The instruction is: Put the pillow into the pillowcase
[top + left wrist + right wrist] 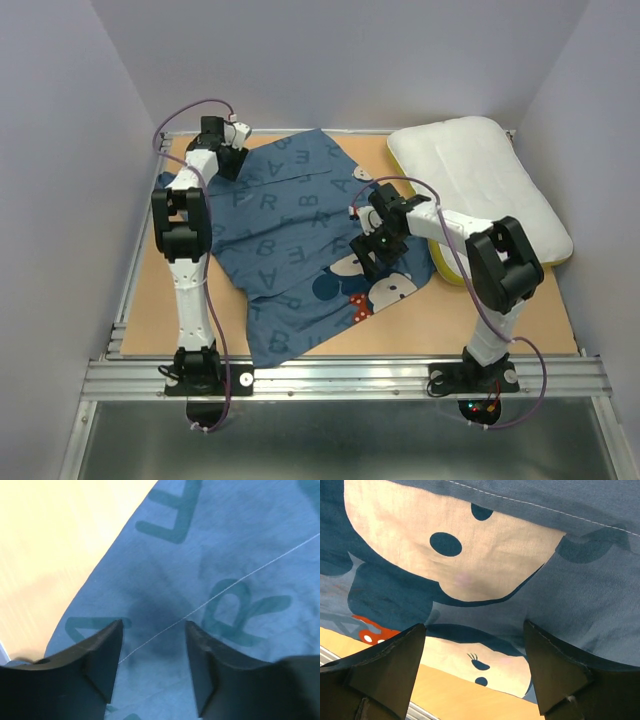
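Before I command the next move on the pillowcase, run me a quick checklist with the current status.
1. Left gripper open, nothing between its fingers: ok.
2. Right gripper open, nothing between its fingers: ok.
3. Left gripper over the pillowcase, near its far-left edge: ok.
4. Right gripper over the mouse-face print: ok.
5. Pillowcase's open end located: cannot tell.
6. Pillow inside the pillowcase: not ok; it lies outside, at the far right of the table.
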You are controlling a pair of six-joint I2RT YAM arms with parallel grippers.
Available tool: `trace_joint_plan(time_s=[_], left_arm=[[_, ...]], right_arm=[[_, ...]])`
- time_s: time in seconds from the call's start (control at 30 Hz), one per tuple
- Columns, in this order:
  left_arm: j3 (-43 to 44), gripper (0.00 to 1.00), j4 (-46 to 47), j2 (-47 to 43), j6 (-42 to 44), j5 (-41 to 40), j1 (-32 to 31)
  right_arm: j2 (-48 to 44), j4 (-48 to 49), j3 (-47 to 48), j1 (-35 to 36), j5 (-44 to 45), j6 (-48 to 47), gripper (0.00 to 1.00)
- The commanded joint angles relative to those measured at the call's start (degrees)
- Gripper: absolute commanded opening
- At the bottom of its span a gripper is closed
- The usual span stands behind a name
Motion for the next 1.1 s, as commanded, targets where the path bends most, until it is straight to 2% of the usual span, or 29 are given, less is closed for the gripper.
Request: trace_joint_plan(time_s=[0.0,0.03,0.1,0.2,0.23,0.27,0.43,0.53,0.63,0.7,0.73,0.77,0.8,0.83,0.9,0.93,1.07], left_arm=[[-0.06,0.57,-0.51,0.42,1.42,-1.90,3.63],[-1.20,0.50,-0.95,0.24,1.59,-1.72,4.33],[-2.96,0.43,-1.57,-0.72,2.82,-1.02,6.44],[-7.26,0.23,-2.88,-2.65,3.96,-0.40,8.55],[-9.80,0.08,-3.06,-3.35,4.05,-0.23,9.95],[-11.39,0.00,-3.15,-4.06,4.05,-0.31,10.92],[-27.55,0.00,0.18,-13.72,5.99,-2.50,16.45],[-34.75,0.00,1.51,-19.26,5.90,-3.82,19.10],[-39.33,0.00,0.81,-24.00,3.97,-4.62,22.00],[-40.58,0.00,-1.99,-28.90,3.00,0.10,23.15],[-41.80,0.02,-2.79,-31.11,2.91,3.35,23.32],[-42.25,0.10,-3.32,-35.40,2.04,8.86,22.80],[-42.43,0.18,-3.85,-37.09,1.42,10.92,22.80],[-41.91,0.32,-4.03,-38.33,0.89,12.42,21.14],[-40.16,0.39,-4.12,-40.00,-0.33,12.96,16.76],[-39.54,0.40,-3.77,-39.92,-0.60,12.79,15.25],[-35.94,0.41,-1.84,-35.72,-3.85,9.98,9.45]], right_arm=[[4.78,-0.82,-1.38,0.39,6.21,-1.01,0.84],[5.66,-0.56,-1.03,0.39,6.91,-1.36,0.84],[6.45,-0.47,-0.15,0.04,7.53,-1.88,0.84],[8.30,-0.21,2.22,-0.84,8.32,-2.68,0.84],[8.82,-0.12,3.10,-1.11,8.59,-3.29,0.84],[10.48,0.14,5.11,-1.37,9.20,-3.64,0.84],[19.27,0.23,16.44,-5.06,12.97,-6.98,0.84],[26.30,0.14,29.52,-8.22,14.48,-7.43,0.84],[31.41,-0.29,42.19,-9.89,18.08,-6.73,0.85],[30.29,-0.56,45.89,-9.98,17.47,-6.72,0.86],[28.97,-0.65,46.00,-9.98,16.68,-6.20,0.86],[27.48,-1.00,45.47,-9.98,15.20,-5.93,0.86],[25.37,-1.26,44.60,-9.90,12.40,-5.67,0.87],[21.18,-1.44,41.11,-9.90,10.63,-5.41,0.87],[16.76,-1.70,34.36,-9.90,6.06,-4.44,0.88],[14.91,-1.88,34.31,-9.81,4.65,-4.09,0.88],[7.43,-2.58,22.02,-8.32,0.42,-3.30,0.87]])
